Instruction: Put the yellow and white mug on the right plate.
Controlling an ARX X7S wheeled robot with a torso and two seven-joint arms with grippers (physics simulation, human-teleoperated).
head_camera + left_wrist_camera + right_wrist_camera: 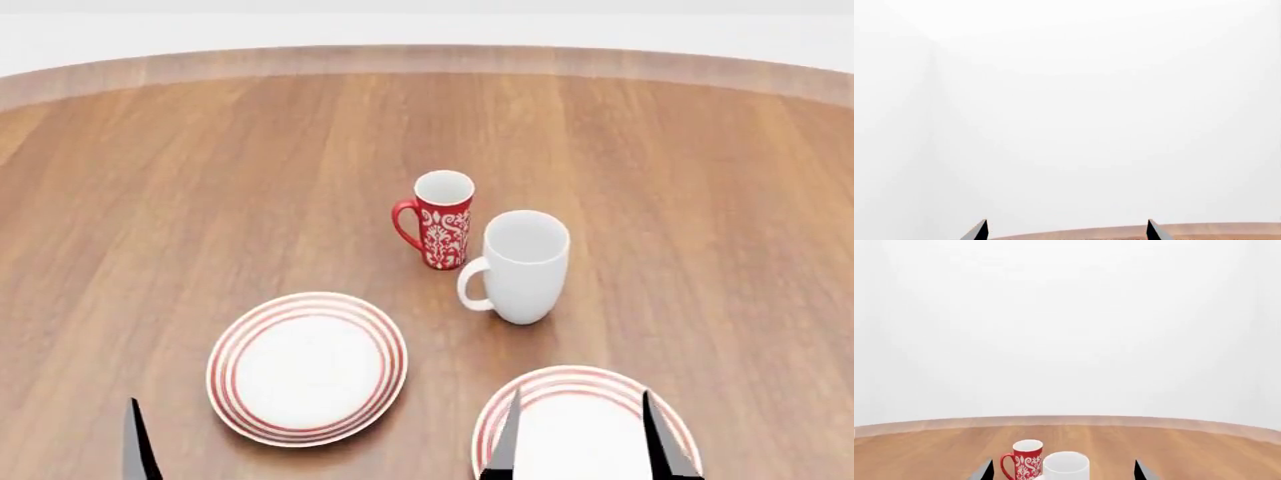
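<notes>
The yellow and white mug shows in no view; the right plate (587,425) lies at the bench's (200,180) near edge, beneath the right gripper (581,440), whose jaws stand wide and hold nothing. The left gripper's (1066,231) jaws likewise stand wide and empty; a red mug (441,220) and a white mug (521,265) stand just beside each other beyond the plates.

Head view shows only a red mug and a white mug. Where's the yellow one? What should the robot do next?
Probably turn the head to search. No view shows the yellow and white mug, only the red mug and white mug. The right gripper is open and empty by the right plate.
</notes>
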